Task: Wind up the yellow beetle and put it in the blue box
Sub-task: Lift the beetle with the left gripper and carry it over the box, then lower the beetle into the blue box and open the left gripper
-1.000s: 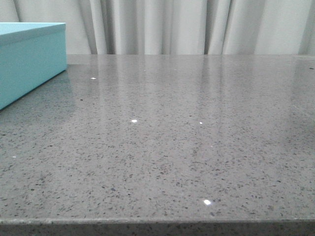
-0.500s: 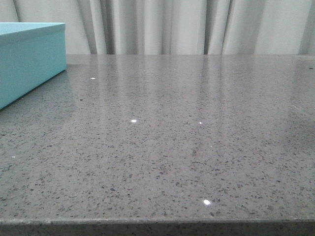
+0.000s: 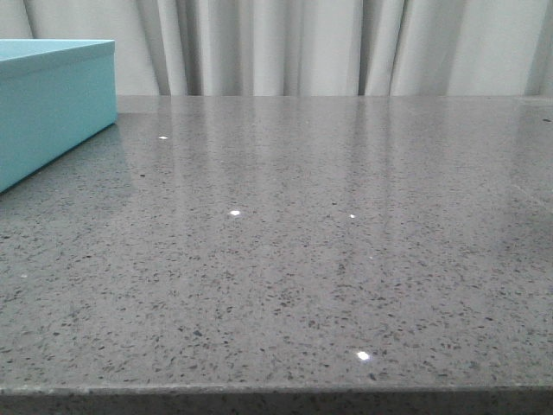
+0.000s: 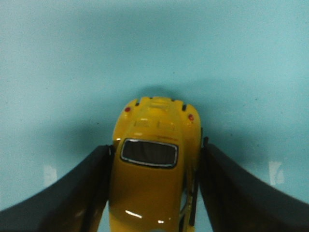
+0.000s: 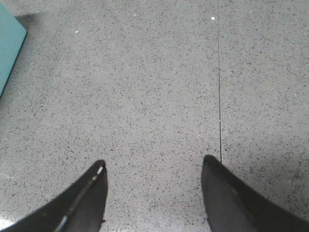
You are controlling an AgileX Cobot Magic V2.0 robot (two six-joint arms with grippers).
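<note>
The yellow beetle [image 4: 149, 188] fills the space between my left gripper's [image 4: 155, 147] two dark fingers, which press against its sides. Its rear window and tail lights face the camera. Behind the car there is only a flat turquoise surface of the blue box [image 4: 154, 48]; I cannot tell whether the car touches it. In the front view the blue box [image 3: 52, 104] stands at the far left of the table, and neither arm shows there. My right gripper [image 5: 153, 164] is open over bare grey tabletop, holding nothing. A corner of the blue box [image 5: 7, 43] shows at the edge of that view.
The grey speckled stone tabletop [image 3: 302, 259] runs to a front edge close to the camera. A thin dark seam [image 5: 219, 96] crosses the top near the right gripper. White curtains [image 3: 328, 43] hang behind the table.
</note>
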